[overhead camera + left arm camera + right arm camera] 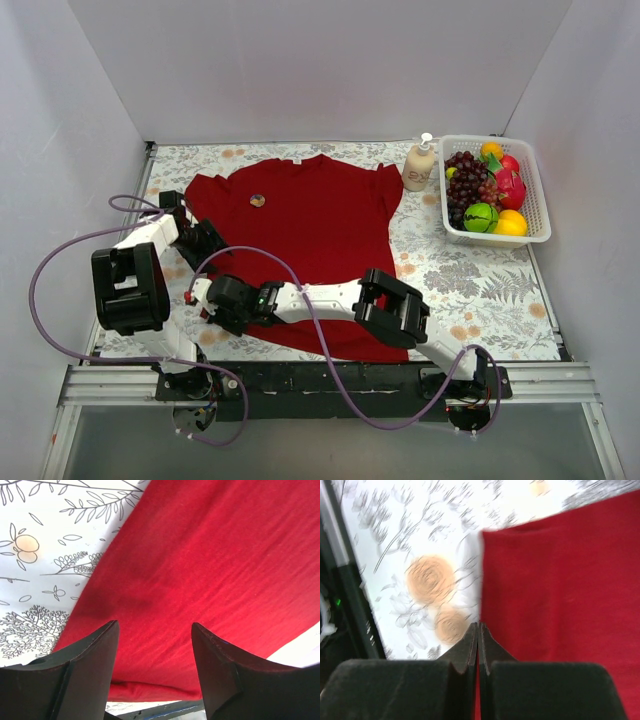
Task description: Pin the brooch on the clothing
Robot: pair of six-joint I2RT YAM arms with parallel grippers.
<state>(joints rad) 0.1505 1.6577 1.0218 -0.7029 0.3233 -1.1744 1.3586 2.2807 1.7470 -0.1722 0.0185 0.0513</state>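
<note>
Okay, worktop [480, 290] with a floral cover. Biggest thing on it is the clothing [320, 220], a dark red T-shirt laid flat with the neck to the far side. Basket [538, 200] of fruit sits well off the shirt's right sleeve, and a pump bottle [419, 165] is just beside that sleeve.

My left claw [155, 625] is over the shirt's left edge, below the sleeve. Fingers are spread, with red cloth under them and nothing between. My right claw [478, 626] is at the shirt's near left corner, by the hem, fingers pressed together. The tips lie right on the cloth's edge; I cannot tell if a fold is caught.

Brooch [257, 200] lies on the shirt's chest, left of centre, below the neck, well apart from both claws. Pinned or just resting: too small to tell.

Handling guess: the shirt is soft and limp and will drag and wrinkle, so hold it flat near the brooch, not at the hem. The brooch is likely light, stiff and slippery, and far smaller than my claw. Take it by the rim, edge-on and gently, or it skates off.
</note>
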